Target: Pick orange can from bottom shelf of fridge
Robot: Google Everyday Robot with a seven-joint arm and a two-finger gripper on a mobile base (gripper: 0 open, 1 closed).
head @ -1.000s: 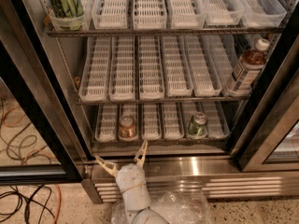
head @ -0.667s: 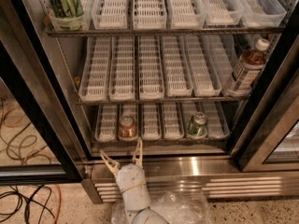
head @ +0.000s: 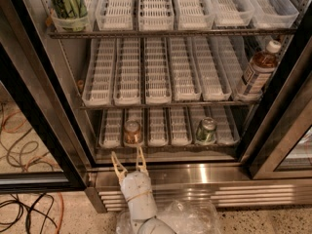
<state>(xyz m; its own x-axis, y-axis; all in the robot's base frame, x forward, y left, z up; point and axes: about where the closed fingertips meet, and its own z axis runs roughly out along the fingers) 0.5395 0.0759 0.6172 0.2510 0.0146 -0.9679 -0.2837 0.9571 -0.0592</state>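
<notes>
- At the far left, outside the fridge (head: 72,77), we see orange and black cables (head: 27,145) on the speckled floor, beside the black door frame (head: 41,121).
- In the left corner of the top rack stands a clear tub (head: 68,6) with something green in it (we cannot tell what).
- The bottom shelf (head: 168,155) carries a row of white slotted lane trays behind a steel sill.
- The orange can (head: 132,130) stands upright in the second lane from the left, close to the front end of its tray, its silver top turned up towards us.
- The claw (head: 126,153) sits just below and in front of that can, over the steel sill. Its two pale fingers (head: 117,165) are spread in a moderate V with nothing between them. The tips reach the shelf's front edge and stay apart from the can.
- Below the claw we see the white wrist, and lower down the arm is bare, with clear plastic (head: 192,217) lying behind it.
- A green can (head: 206,130) stands upright in the fifth lane, and two lanes lie between it and the orange can.
- Under the sill runs the ribbed steel grille (head: 253,195).
- At the far right of the middle rack, a brown bottle (head: 257,72) with a white cap leans to the right.
</notes>
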